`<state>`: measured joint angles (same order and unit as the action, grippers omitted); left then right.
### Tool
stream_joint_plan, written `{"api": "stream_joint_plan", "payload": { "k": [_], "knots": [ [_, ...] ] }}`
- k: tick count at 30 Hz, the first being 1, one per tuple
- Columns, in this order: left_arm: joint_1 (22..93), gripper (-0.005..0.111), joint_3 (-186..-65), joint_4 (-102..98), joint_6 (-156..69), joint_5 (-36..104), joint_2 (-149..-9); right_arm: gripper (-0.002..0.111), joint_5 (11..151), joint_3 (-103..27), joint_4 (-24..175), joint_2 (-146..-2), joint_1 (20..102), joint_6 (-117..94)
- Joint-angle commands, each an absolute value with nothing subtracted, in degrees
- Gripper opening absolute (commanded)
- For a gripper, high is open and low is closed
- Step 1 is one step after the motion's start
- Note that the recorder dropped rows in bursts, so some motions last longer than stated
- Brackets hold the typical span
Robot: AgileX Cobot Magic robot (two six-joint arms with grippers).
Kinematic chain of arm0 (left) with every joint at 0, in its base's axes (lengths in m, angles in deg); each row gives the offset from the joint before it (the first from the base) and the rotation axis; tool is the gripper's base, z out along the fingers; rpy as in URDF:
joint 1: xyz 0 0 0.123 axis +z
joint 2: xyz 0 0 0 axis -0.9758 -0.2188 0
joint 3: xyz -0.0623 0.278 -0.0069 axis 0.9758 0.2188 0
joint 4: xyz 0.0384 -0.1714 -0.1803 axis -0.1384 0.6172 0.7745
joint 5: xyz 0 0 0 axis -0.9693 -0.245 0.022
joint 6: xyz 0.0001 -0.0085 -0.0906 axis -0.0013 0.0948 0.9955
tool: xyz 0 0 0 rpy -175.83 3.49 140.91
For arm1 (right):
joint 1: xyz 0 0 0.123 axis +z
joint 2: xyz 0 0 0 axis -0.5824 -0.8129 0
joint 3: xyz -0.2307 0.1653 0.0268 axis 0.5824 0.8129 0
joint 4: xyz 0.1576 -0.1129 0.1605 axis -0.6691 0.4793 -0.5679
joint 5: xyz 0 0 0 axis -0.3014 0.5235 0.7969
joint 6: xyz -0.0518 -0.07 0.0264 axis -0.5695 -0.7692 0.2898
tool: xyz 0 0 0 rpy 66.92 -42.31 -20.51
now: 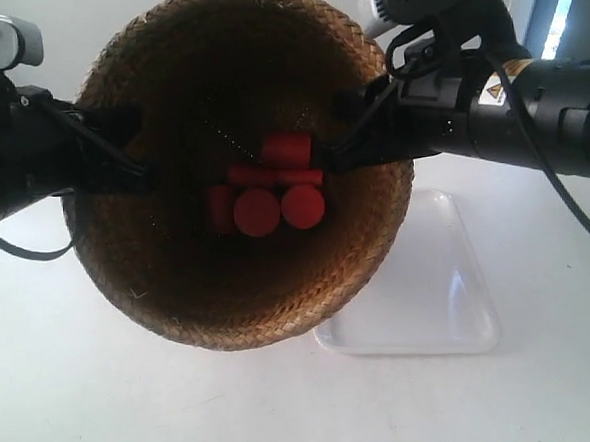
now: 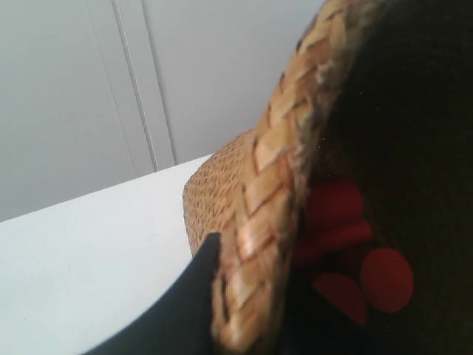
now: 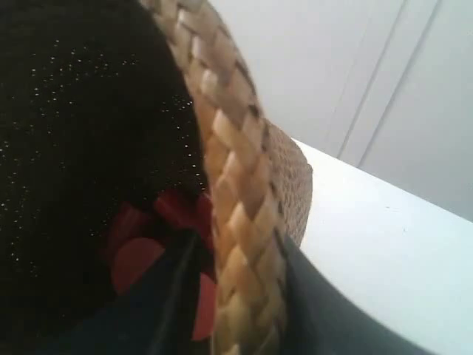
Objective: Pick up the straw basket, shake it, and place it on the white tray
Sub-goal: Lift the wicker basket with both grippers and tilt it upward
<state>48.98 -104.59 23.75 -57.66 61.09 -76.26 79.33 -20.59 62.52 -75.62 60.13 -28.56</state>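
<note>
The straw basket [image 1: 250, 304] hangs between the two arms, its dark mouth facing the exterior camera and covering the far-left part of the white tray [image 1: 450, 302]. Several red cylinders [image 1: 257, 211] lie inside it. The gripper of the arm at the exterior view's left [image 1: 137, 171] clamps one side of the rim. The gripper of the arm at the exterior view's right [image 1: 346, 153] clamps the opposite side. My left gripper [image 2: 255, 274] is shut on the braided rim [image 2: 273, 185], and my right gripper [image 3: 240, 251] is shut on the rim [image 3: 236, 222], one finger inside, one outside.
The white table [image 1: 105, 393] spreads under the basket and tray. A pale wall with panel seams [image 2: 133, 89] stands behind the table. Black cables [image 1: 16, 248] hang from the arms.
</note>
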Motion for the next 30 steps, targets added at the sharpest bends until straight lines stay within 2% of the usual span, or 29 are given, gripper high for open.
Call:
{"api": "stream_joint_plan", "payload": {
  "k": [1,24,30],
  "knots": [
    [48.62,0.0,-105.07,23.83,-57.28,67.54,-75.23,0.0,78.56,-20.64,62.1,-75.12,58.97,-28.85],
    [48.62,0.0,-103.99,22.43,-59.54,77.81,-79.79,0.0,76.86,-20.64,62.24,-75.12,58.97,-29.48],
    [48.62,0.0,-102.28,22.43,-59.94,78.96,-79.79,0.0,71.48,-18.45,61.12,-75.12,58.97,-29.47]
  ]
}}
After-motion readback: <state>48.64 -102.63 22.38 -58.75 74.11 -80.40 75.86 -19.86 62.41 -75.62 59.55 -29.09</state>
